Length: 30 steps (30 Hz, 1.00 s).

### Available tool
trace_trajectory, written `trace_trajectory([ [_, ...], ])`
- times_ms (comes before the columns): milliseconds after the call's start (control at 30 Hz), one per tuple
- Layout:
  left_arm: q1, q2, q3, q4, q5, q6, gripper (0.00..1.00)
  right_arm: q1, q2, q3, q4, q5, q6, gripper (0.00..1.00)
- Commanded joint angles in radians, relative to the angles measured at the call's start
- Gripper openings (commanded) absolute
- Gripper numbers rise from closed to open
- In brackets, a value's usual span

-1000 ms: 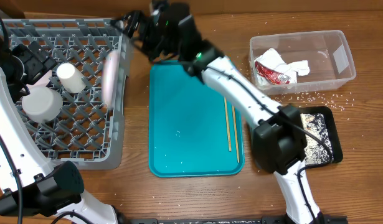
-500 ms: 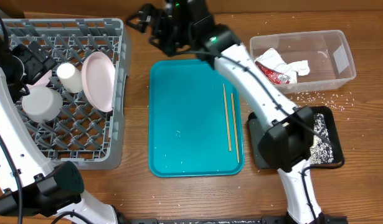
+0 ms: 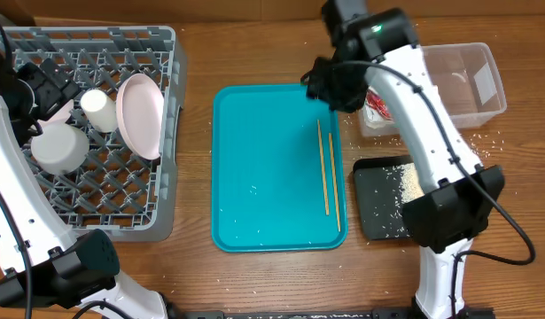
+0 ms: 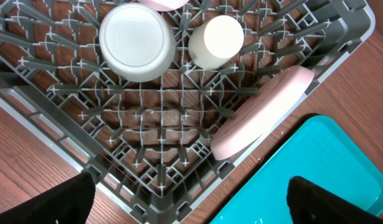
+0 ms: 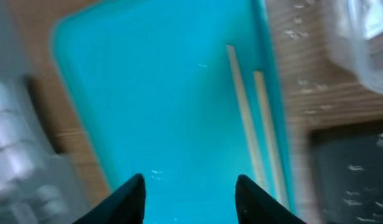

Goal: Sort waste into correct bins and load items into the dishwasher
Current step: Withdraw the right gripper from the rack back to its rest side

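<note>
Right jaws spread, empty, over teal tray | left jaws spread wide, empty, above dish rack left of tray | done, apparently: plate, cup, bowl racked; red wrapper in clear tub right of tray | outstanding, likely: loose grains on bench (chopsticks lie on tray) | no legible writing

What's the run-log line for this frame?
left gripper: open, empty, above dish rack | right gripper: open, empty, above teal tray beside chopsticks | loaded: plate, cup, bowl
</note>
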Motion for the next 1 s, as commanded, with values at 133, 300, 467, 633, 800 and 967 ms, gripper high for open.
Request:
trace_trajectory([
  [133,-0.002,0.000,-0.003,-0.002,0.000,-0.014,1.00,0.067,-0.018,-0.178,0.027,0.252,-0.074,0.46],
  [300,-0.002,0.000,-0.003,-0.002,0.000,-0.014,1.00,0.066,-0.018,-0.346,0.142,0.251,-0.074,0.42],
  [467,-0.002,0.000,-0.003,-0.002,0.000,-0.014,1.00,0.071,-0.018,-0.465,0.238,0.179,-0.082,0.33],
  [633,-0.002,0.000,-0.003,-0.002,0.000,-0.014,1.00,0.078,-0.024,-0.439,0.226,0.185,-0.068,0.37],
  [800,-0.002,0.000,-0.003,-0.002,0.000,-0.014,1.00,0.039,-0.064,-0.256,0.096,0.238,-0.065,0.51],
  [967,-0.002,0.000,-0.003,-0.002,0.000,-0.014,1.00,-0.087,-0.114,0.031,-0.064,0.319,-0.054,1.00],
])
